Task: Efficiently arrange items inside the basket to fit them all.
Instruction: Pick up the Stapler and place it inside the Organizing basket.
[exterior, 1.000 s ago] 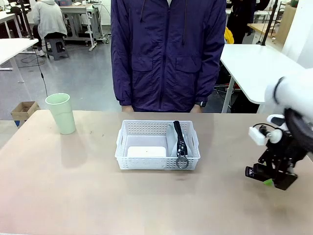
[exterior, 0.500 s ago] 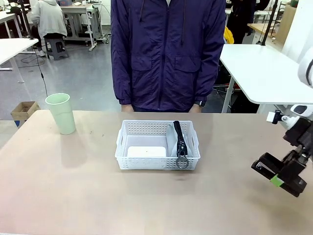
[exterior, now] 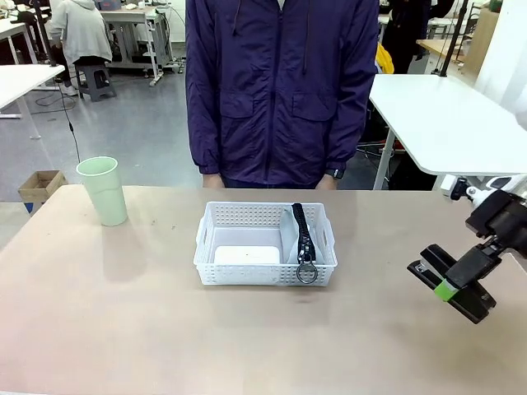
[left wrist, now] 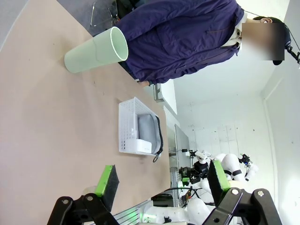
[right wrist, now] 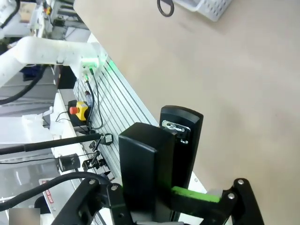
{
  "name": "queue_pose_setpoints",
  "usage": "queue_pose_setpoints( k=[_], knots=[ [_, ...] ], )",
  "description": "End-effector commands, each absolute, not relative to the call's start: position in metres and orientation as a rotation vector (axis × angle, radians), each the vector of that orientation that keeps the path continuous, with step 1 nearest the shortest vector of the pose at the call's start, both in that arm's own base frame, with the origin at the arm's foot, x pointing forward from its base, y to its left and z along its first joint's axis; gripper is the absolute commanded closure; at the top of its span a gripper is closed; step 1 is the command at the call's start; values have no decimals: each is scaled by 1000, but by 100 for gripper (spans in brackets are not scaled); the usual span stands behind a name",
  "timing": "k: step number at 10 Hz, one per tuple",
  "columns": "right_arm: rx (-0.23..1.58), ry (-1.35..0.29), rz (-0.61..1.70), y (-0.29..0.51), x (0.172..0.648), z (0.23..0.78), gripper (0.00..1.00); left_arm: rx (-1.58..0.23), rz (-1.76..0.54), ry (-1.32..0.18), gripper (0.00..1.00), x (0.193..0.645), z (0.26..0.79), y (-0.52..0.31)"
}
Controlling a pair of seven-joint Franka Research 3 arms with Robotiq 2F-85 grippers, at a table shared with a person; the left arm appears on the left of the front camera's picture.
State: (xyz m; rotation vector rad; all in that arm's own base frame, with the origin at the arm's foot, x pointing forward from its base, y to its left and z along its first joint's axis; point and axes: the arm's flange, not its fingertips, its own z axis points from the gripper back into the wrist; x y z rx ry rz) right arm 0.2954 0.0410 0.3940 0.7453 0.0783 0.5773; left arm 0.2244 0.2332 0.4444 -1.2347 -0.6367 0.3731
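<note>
Right gripper (exterior: pixel 449 288) is clamped on the black stapler (exterior: pixel 424 267), held above the table well to the right of the basket (exterior: pixel 247 271) and nearer our side than it. In the same front view, the grey zip pouch (exterior: pixel 289 237) stands on edge in the basket's right part, with its ring hanging over the near wall. The white box (exterior: pixel 246 254) lies flat in the left part. The green cup (exterior: pixel 104 191) stands outside, well left of the basket.

Left wrist view: left gripper (left wrist: pixel 161 180) has its jaws wide apart with nothing between them, far from the basket.

Right wrist view: the pads pinch the stapler across its sides, one end sticking out past the fingertips. A corner of the basket shows at the top edge.

We judge the stapler stiff, hard, dense for its size and a bit slick. It's hinged, so a hold across the body's sides near the middle suits it, not top-to-bottom. The cup looks light and thin-walled; we'd take it at the rim.
</note>
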Motion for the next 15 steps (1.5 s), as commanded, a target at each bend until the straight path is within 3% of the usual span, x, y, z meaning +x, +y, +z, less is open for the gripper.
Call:
queue_pose_setpoints(
  k=[1,3,4,6,9,12,15],
  knots=[
    [734,108,586,42,292,394,100,-1247,357,-657,0,225,446,233],
    [734,108,586,42,292,394,100,-1247,357,-657,0,225,446,233],
    [736,97,582,42,294,392,80,-1247,357,-657,0,225,446,233],
    [696,60,743,53,297,390,80,-1247,357,-657,0,225,446,233],
    [526,125,1194,138,347,426,80,-1247,357,-657,0,225,446,233],
    [461,188,1362,233,398,461,80,-1247,357,-657,0,225,446,233],
    [417,243,1480,333,433,461,80,-1247,357,-657,0,225,446,233]
  ],
)
